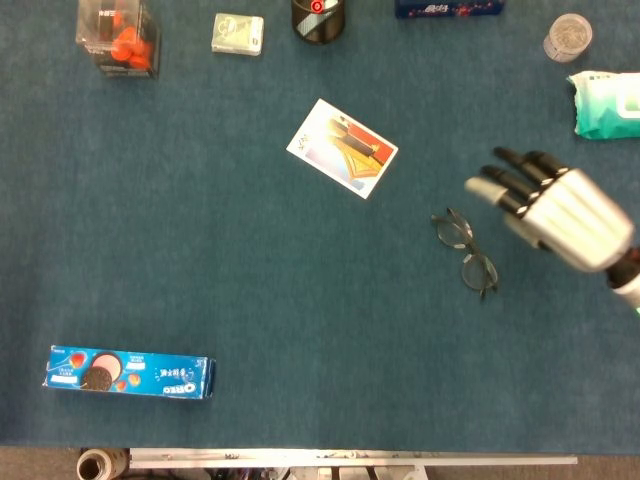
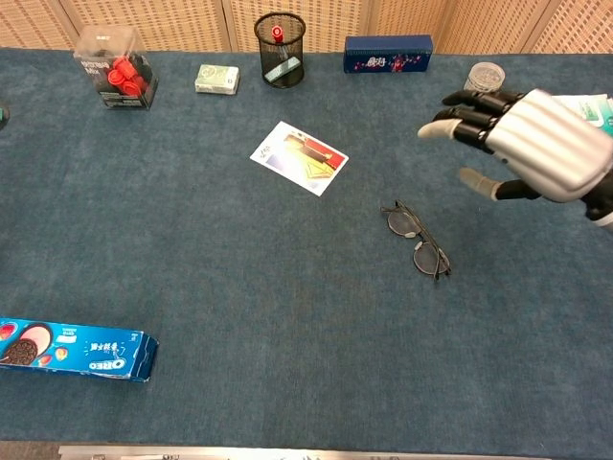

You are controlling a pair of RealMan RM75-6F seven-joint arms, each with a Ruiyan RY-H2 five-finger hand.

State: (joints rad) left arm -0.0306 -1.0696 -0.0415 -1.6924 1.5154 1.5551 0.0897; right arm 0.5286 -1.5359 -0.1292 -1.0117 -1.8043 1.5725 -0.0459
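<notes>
The right robot hand [image 1: 560, 215] hangs at the right edge of the frame with its fingers spread and nothing in them, raised clear above the blue felt-covered counter [image 1: 250, 300]. The thin dark-rimmed pair of spectacles [image 1: 465, 252] lies flat on the counter right of centre, just left of and below the hand and apart from it. The left robot hand shows in neither view.

To my eye, the step in hand is the one around the spectacles: they sit alone on the cloth, and the hand is off them. Any next grasp would call for the hand to come down and left, then close thumb and fingers on the thin frame, which lies so low on the felt that a careful pinch is needed.

The head view looks straight down, and gives the gap between hand and spectacles plainly. The chest view shows what that one cuts off: the whole black wire-mesh pen cup [image 2: 280, 48] and the dark blue oblong box [image 2: 388, 53] along the upper edge, with the slatted wall behind. It also shows the hand [image 2: 532, 144] lifted high, overlapping the green pack of wet wipes [image 2: 599, 103] at upper right. The head view alone shows the whole blue Oreo biscuit box [image 1: 130, 373] at lower left; the chest view crops its end.
</notes>
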